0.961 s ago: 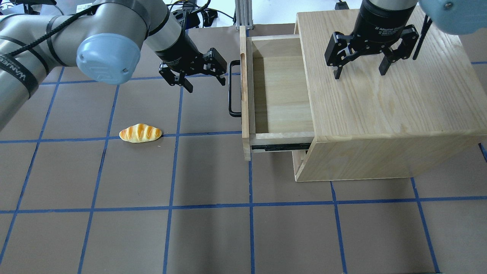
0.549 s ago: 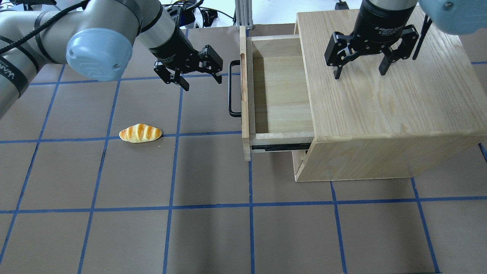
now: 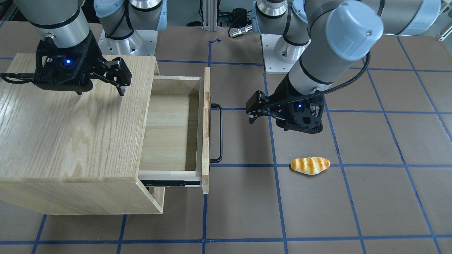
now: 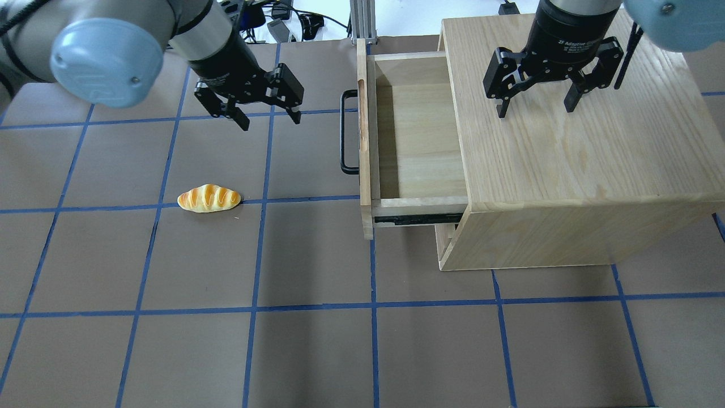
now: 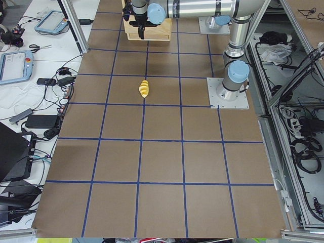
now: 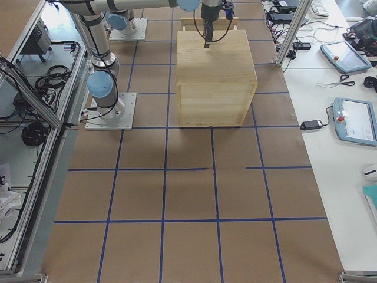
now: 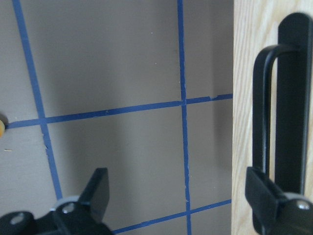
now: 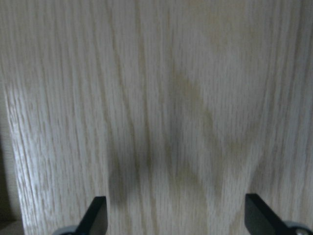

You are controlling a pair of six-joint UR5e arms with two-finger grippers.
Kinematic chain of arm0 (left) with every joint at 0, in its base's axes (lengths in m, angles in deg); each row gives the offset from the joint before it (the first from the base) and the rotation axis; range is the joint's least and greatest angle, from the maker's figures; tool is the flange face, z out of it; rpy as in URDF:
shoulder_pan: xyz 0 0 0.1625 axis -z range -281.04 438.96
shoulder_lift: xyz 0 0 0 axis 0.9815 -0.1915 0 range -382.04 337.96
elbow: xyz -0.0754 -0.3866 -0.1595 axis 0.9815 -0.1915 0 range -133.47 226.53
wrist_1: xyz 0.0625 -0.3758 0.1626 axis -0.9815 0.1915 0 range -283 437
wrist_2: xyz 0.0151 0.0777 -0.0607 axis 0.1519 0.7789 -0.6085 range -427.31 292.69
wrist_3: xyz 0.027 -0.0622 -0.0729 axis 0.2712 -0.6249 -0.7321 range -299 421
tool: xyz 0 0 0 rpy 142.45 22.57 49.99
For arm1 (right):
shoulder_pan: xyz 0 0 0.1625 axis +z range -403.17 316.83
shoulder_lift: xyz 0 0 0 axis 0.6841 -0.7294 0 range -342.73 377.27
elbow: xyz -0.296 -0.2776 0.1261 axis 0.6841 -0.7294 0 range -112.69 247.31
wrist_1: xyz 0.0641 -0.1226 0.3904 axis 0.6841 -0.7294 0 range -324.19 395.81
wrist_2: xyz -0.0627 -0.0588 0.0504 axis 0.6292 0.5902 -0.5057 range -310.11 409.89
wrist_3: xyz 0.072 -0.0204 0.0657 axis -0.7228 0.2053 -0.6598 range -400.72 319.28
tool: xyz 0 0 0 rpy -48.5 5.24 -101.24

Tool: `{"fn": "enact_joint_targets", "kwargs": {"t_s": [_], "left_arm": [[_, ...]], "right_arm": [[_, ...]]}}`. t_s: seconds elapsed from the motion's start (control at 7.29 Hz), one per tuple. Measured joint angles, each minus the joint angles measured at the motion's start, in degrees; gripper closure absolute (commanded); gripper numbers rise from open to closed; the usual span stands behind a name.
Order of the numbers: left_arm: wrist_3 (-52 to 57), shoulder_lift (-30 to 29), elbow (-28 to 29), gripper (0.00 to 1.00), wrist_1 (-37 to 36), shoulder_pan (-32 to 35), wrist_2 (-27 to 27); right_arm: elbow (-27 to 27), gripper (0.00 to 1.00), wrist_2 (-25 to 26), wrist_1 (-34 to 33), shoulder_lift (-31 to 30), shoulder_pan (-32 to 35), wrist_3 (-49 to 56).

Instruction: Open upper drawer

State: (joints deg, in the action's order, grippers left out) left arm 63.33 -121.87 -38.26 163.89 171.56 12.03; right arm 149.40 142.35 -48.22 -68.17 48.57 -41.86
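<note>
The upper drawer (image 4: 419, 136) is a pale-wood box that stands pulled out of the oak cabinet (image 4: 583, 158) to the left; it looks empty. Its long black bar handle (image 4: 345, 133) is free. My left gripper (image 4: 271, 122) is open and empty, hovering over the table left of the handle, apart from it. In the left wrist view the handle (image 7: 288, 122) and front panel (image 7: 247, 73) are at the right edge. My right gripper (image 4: 536, 109) is open and empty just above the cabinet top. The front view shows the drawer (image 3: 169, 130) open.
A toy bread roll (image 4: 209, 198) lies on the brown, blue-taped table (image 4: 317, 351) left of the drawer, nearer than my left gripper. It also shows in the front view (image 3: 310, 165). The cabinet fills the table's right part.
My left gripper has moved left, away from the drawer handle, staying open. The drawer, the right arm and the bread roll have not moved.
</note>
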Motion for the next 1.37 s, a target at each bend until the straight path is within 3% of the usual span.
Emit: {"fn": "enact_joint_targets", "kwargs": {"t_s": [0.27,0.55,1.37], "left_arm": [[1.59,4.21,2.29,0.0,7.43,-0.61,7.16],[1.81,6.69,2.38,0.0,8.81,-0.29,10.17],[2.06,7.98,1.47,0.0,7.96,-0.35,11.19]], "right_arm": [[0.05,0.0,0.0,0.0,0.0,0.02,0.05],[0.04,0.0,0.0,0.0,0.0,0.01,0.07],[0.01,0.0,0.0,0.0,0.0,-0.01,0.07]]}}
